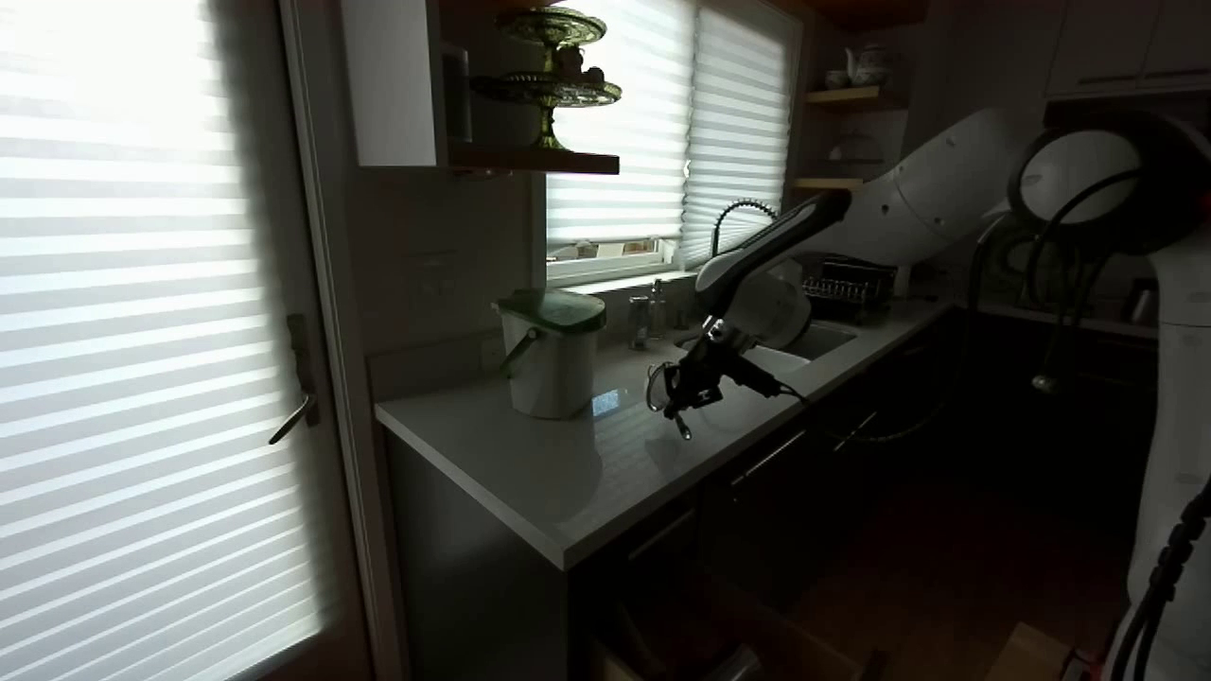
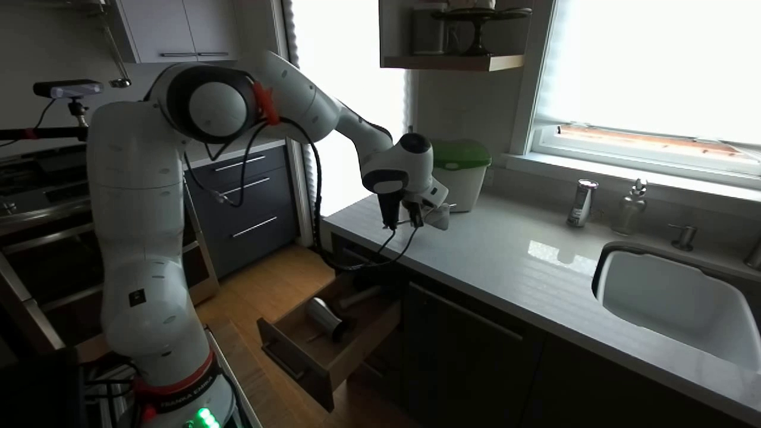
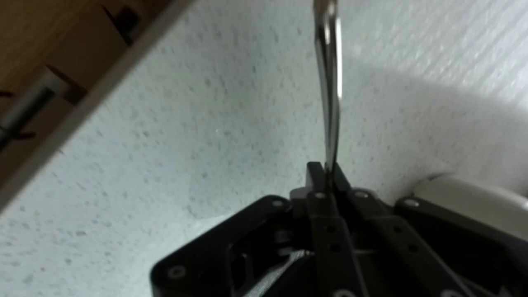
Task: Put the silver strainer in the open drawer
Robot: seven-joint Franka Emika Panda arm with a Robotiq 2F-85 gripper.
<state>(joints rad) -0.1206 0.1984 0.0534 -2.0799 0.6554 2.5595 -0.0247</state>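
Jaws pinch the strainer (image 2: 440, 217) by its v. thin handle (image 3: 331, 140) (too dim to judge how firmly), so it cd twist & miss the drawer (image 2: 316, 383).

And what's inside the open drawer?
In an exterior view, the drawer holds a silver thing with a dark end and a greyish rod-like thing. Its back is in shadow beneath the countertop, so I can't see what's there.

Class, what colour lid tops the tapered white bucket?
A green lid, clearest in an exterior view.
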